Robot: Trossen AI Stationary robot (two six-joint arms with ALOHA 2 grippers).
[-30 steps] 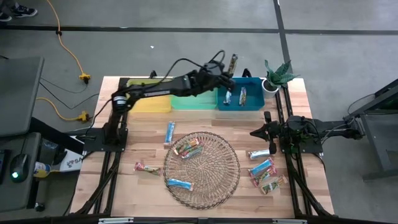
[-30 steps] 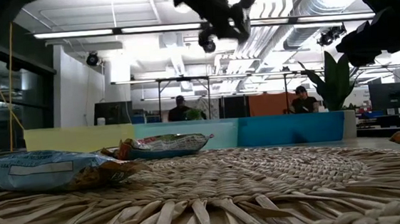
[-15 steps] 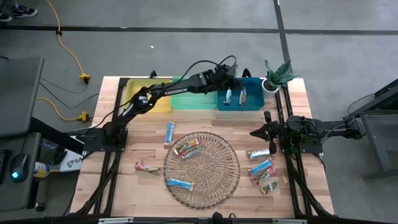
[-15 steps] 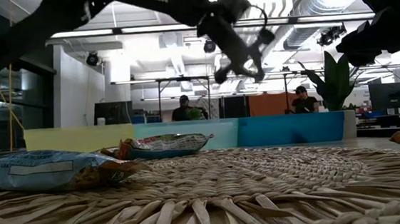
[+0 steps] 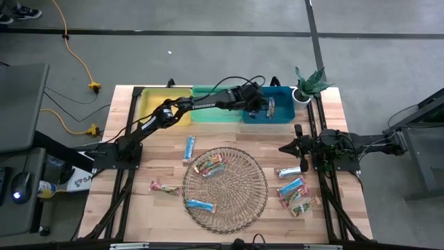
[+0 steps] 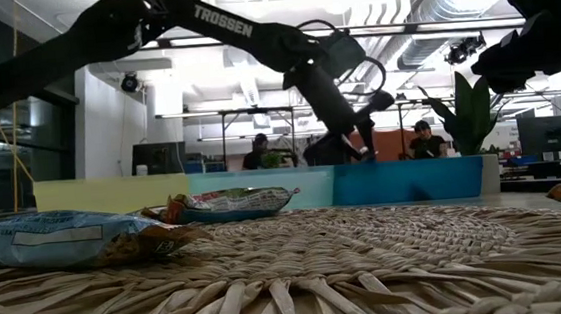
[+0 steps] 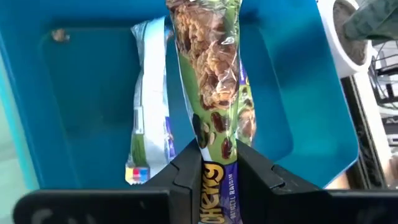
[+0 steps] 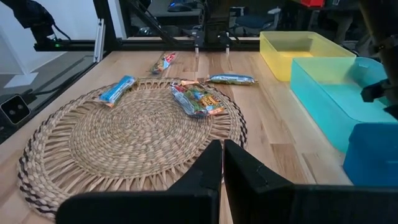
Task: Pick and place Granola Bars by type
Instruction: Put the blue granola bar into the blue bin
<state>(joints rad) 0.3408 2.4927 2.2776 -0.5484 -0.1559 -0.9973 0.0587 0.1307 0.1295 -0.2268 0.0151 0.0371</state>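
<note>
**Bar over the blue bin, release is the risky part**

My worry here is the drop. The left gripper (image 7: 219,163) is clamped on the lower end of a green-and-purple bar (image 7: 211,68), which hangs out long over the blue bin (image 7: 81,93). Two bars (image 7: 144,112) already lie in that bin, directly under it. If I let go from this height, I judge it could land crosswise on them or bounce toward the bin wall. The small plant pot (image 5: 301,96) sits just beside the bin, so a swing on the way out could clip it.

The left arm (image 5: 187,105) is stretched far across the table from its base, reaching past the yellow and green bins, wrist tipped down into the blue one. Fully extended like this, I expect less fine control.

The right gripper (image 8: 222,163) waits with fingers together beside the wicker mat (image 5: 243,201), where other bars lie on and around it.
</note>
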